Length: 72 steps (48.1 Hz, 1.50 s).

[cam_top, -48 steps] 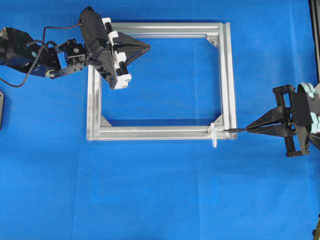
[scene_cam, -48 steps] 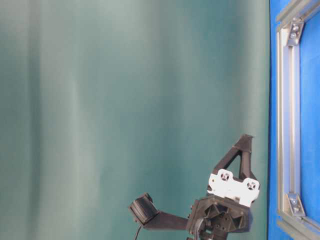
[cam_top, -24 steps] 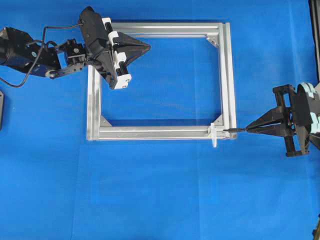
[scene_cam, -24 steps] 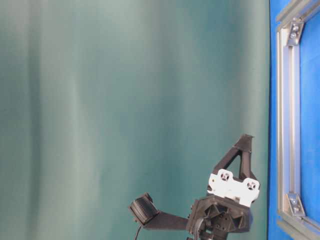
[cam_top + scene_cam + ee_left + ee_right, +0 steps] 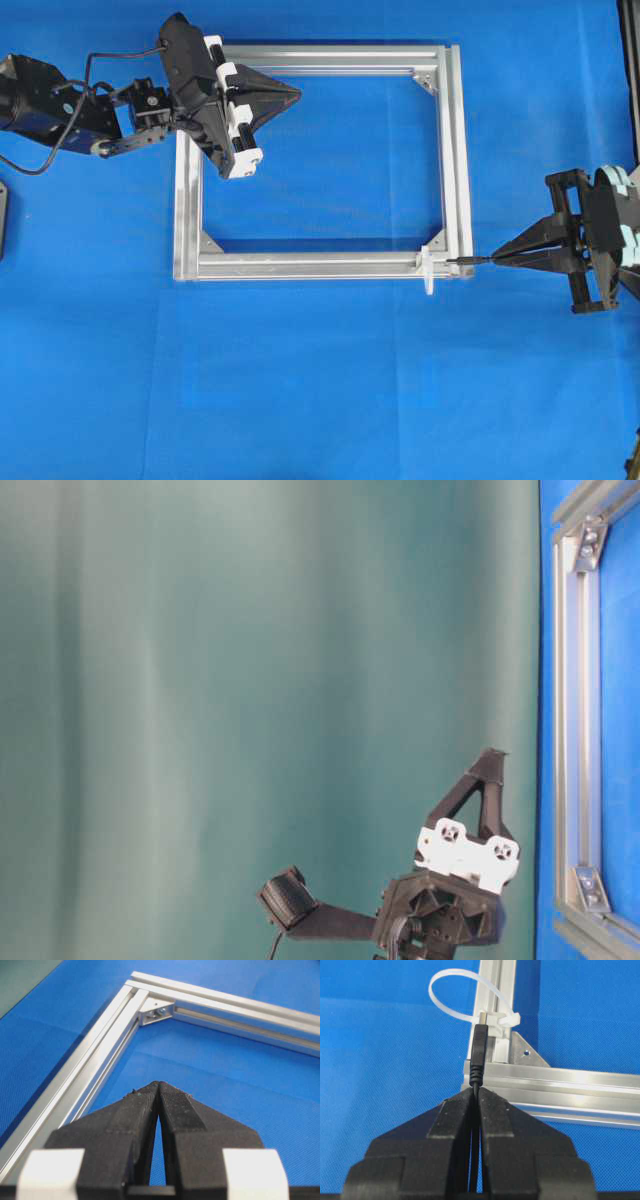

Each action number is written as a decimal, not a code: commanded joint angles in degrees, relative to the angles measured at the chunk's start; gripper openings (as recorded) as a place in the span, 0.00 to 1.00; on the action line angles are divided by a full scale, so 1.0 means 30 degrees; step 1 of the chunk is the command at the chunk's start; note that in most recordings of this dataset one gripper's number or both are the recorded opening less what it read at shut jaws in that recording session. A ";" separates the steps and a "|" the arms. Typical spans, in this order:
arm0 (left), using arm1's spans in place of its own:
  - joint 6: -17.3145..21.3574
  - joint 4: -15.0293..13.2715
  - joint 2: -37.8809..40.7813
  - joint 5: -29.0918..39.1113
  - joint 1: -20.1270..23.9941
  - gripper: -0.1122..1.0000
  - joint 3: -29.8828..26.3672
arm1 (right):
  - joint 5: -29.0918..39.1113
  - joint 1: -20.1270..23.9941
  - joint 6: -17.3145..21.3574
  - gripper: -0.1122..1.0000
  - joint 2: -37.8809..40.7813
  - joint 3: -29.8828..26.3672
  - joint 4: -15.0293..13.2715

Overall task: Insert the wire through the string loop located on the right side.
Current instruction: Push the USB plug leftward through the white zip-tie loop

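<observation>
Two grippers: both closed.
Left gripper [image 5: 293, 93]: empty, parked over frame [image 5: 320, 265] top-left corner.
String loop [image 5: 451, 995]: at frame's lower-right corner.
Wire [image 5: 479, 1052]: pinched by right gripper [image 5: 475, 1094]; plug beside loop, not through.
Advice: shift toward loop opening, then advance slowly.

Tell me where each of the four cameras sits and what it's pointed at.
Overhead: looks straight down on the frame, both arms showing.
Table-level: low at the edge, facing a green backdrop; left gripper shows.
Left wrist: behind the shut left gripper, facing a frame corner.
Right wrist: behind the right gripper, shut on the wire, facing the string loop.
All four show the frame.
</observation>
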 commanded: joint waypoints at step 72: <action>0.0059 0.0088 -0.0586 -0.0088 -0.0059 0.10 -0.0264 | -0.4189 0.0029 -0.0029 0.07 0.7148 -0.3633 -0.0029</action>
